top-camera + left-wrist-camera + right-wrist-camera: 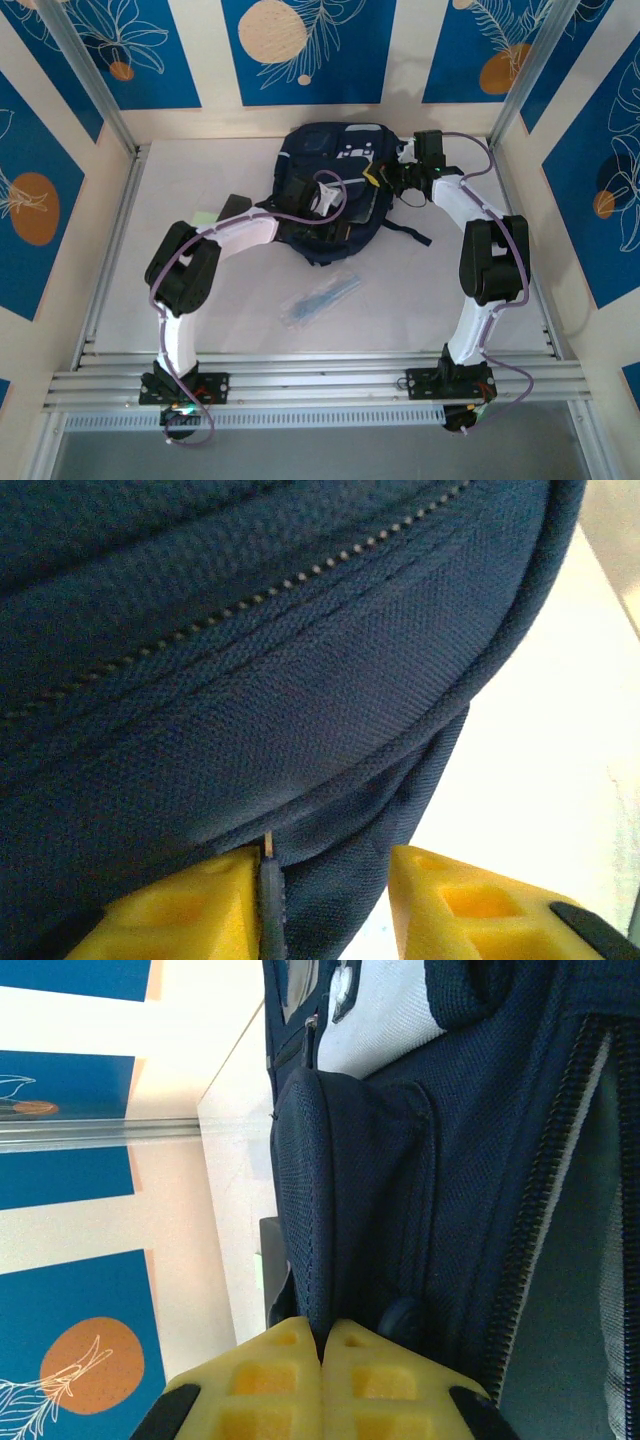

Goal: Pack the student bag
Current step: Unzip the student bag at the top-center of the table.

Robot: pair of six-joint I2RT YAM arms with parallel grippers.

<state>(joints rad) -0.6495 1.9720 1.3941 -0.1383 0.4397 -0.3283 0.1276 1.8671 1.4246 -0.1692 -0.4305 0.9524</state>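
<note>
The student bag (325,160) is a dark navy backpack lying at the back middle of the table, with white patches on its front. My left gripper (325,865) is at the bag's near side, open. A fold of navy fabric (330,880) lies between its yellow fingers, and a dark zipper pull (270,900) rests against the left finger (190,910). A closed zipper line (300,580) runs across the panel above. My right gripper (322,1332) is shut on a seam edge of the bag (300,1210) on its right side, beside an open zipper (540,1190).
A clear plastic packet of pens (320,298) lies on the white table in front of the bag. A dark flat object with a green edge (228,210) sits at the bag's left. Metal frame posts and wall panels ring the table.
</note>
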